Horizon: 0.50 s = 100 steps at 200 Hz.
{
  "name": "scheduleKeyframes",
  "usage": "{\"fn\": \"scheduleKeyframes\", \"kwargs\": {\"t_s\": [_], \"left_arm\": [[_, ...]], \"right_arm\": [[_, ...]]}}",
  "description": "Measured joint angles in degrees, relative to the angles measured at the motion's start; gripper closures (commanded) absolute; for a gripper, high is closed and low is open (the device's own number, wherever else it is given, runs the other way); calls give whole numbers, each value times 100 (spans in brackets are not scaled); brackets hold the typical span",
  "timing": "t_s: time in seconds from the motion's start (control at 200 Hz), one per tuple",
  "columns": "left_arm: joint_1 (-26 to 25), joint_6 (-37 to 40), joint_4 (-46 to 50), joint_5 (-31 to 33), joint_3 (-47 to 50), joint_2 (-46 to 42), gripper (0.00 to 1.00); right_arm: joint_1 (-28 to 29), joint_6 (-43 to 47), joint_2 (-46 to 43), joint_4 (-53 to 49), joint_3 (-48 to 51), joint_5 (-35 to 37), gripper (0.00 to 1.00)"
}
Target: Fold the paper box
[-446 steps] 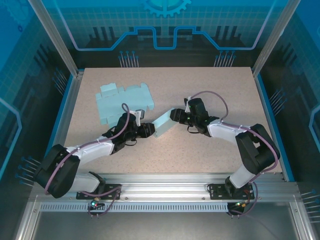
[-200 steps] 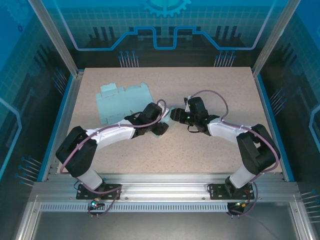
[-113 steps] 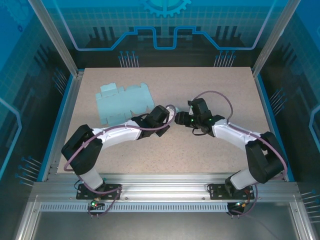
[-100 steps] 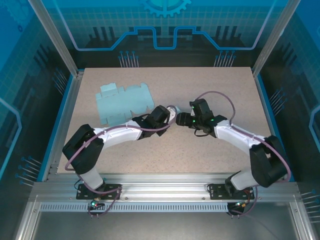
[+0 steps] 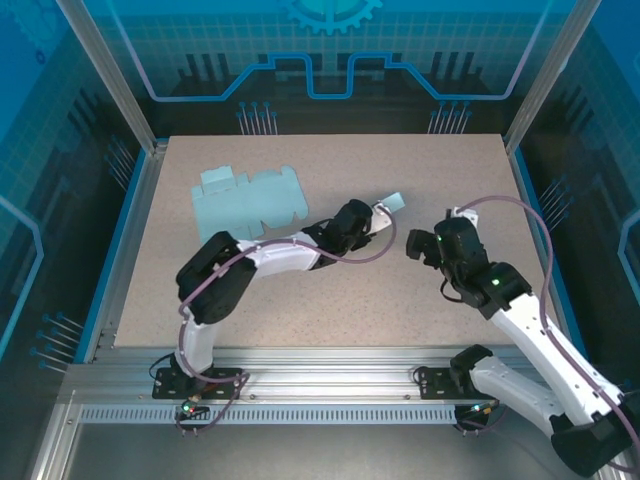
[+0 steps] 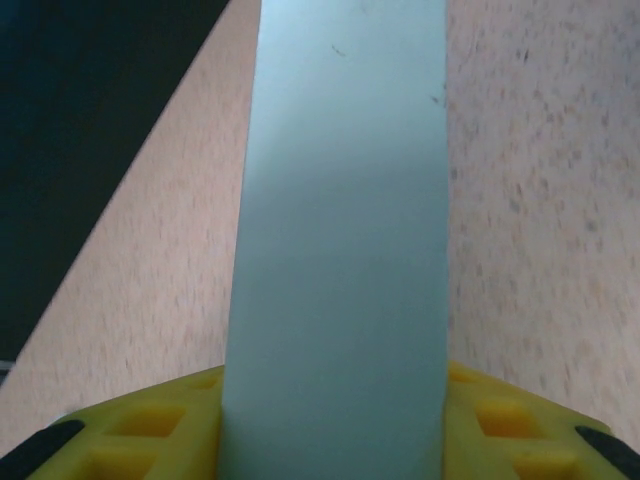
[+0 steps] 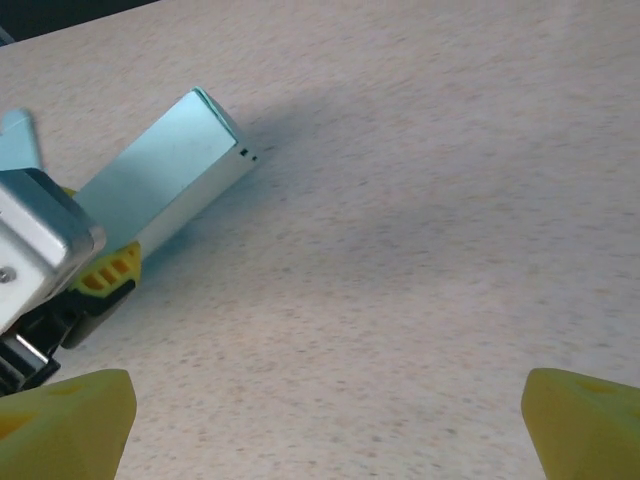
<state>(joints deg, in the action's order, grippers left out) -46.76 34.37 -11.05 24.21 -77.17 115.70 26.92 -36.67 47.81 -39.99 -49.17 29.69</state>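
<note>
The paper box [image 5: 391,203] is a slim light-blue folded piece, sticking out up and to the right from my left gripper [image 5: 374,216] near the table's middle. In the left wrist view the box [image 6: 340,230] runs straight out between the two yellow fingers [image 6: 150,430], which are shut on its sides. My right gripper [image 5: 414,243] hovers to the right of the box, apart from it. In the right wrist view its jaws [image 7: 325,430] stand wide open over bare table, with the box [image 7: 165,180] at the upper left.
A flat, unfolded light-blue box blank [image 5: 248,205] lies at the back left of the speckled table [image 5: 330,300]. Metal frame posts and blue panels close in the table's edges.
My right gripper opened, let go of the box and pulled back to the right. The left arm stretched rightward, carrying the box with it.
</note>
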Motion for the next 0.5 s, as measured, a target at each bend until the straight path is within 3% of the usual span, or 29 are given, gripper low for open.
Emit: {"fn": "scheduleKeyframes", "kwargs": {"t_s": [0.17, 0.5], "left_arm": [[-13, 780, -131, -114, -1139, 1019, 57], [13, 2002, 24, -219, -2997, 2481, 47]], "right_arm": [[0, -192, -304, -643, 0, 634, 0], [0, -83, -1185, -774, 74, 789, 0]]}}
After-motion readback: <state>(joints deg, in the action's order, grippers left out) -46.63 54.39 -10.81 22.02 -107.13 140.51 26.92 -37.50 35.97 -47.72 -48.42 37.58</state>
